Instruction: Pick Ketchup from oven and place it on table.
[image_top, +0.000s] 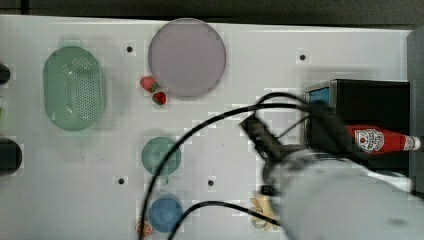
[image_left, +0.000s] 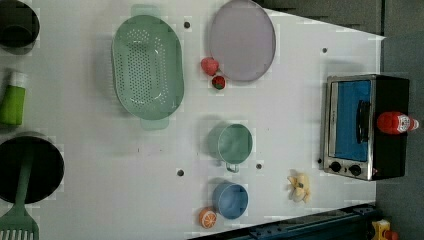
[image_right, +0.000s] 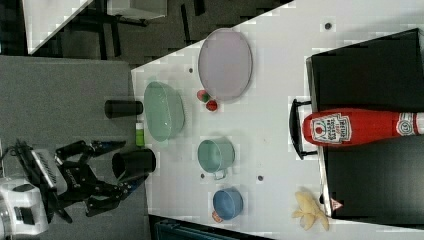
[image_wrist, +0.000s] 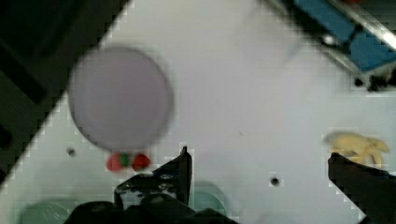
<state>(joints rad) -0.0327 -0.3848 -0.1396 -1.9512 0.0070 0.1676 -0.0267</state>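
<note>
The white table (image_left: 280, 125) is seen as a large flat top with a few small dark screw holes; dark floor and grey panels are seen past its edges in the right view. The oven (image_left: 365, 126) is set near the left view's right edge, black top, silver front frame, blue-tinted glass door closed, knobs at the frame's lower end in the left view. The ketchup (image_right: 355, 127) is laid on its side on the oven's black top, white cap pointed away from the door, label toward the door edge. The robot arm (image_top: 345, 200) is seen over the table near the oven in the top view, with black cables looped over the surface. The gripper (image_wrist: 257, 172) is seen in the wrist view with fingers spread wide apart, nothing between them, above bare table. A green perforated colander (image_left: 147, 75) is placed well away from the oven; a lilac round plate (image_left: 242, 40) lies beside it, with two strawberries (image_left: 213, 72) just at the plate's rim. A green cup (image_left: 231, 143) and a blue cup (image_left: 231, 200) stand mid-table, an orange slice (image_left: 207, 218) touching or just beside the blue one. A peeled banana (image_left: 299, 186) lies near the oven's knob end.
</note>
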